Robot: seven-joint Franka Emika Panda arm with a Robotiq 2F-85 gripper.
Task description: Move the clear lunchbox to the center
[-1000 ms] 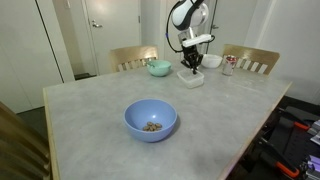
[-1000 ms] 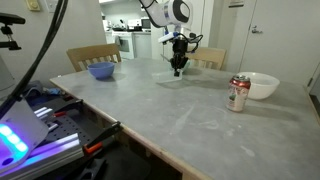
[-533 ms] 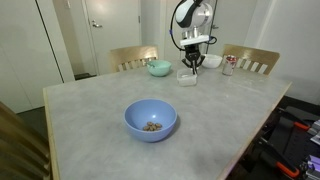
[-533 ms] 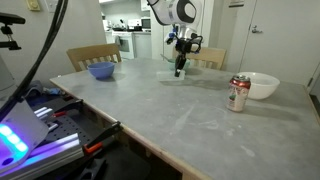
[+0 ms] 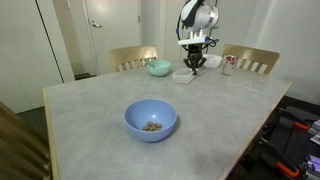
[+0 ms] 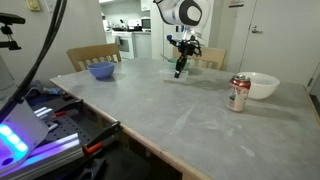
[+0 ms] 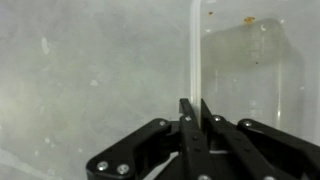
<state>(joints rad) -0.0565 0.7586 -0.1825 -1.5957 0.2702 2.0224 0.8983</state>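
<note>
— Nearest on the surface (image 5: 80,115), in an exterior view: blue bowl (image 5: 150,120) with brown bits inside. What's past it?
— Beyond the blue bowl, near the far edge, is a small teal bowl (image 5: 159,68). Beyond the blue bowl and a bit to the right is the clear lunchbox (image 5: 184,76). It's well apart from the blue bowl and off the center (image 6: 180,100).
— Tool?
— The tool (image 5: 194,64) hangs at a slight tilt onto the lunchbox, arm upright above it. In the wrist view the fingers (image 7: 186,115) are pinched together on the thin lunchbox wall, so it's clamped on the rim. The translucent tray (image 7: 245,70) sits to one side of the fingers.
— Lifted or resting?
— Resting on the table.
— Farther out?
— Farther from the blue bowl than the tool: a white bowl (image 5: 212,61), with a can (image 5: 229,65) just beside it. Behind the far edge are two wooden chairs (image 5: 133,57).
— Other angle?
— The lunchbox (image 6: 172,76) shows faintly under the tool (image 6: 181,70), on the can's (image 6: 238,93) side of the blue bowl (image 6: 101,70).
</note>
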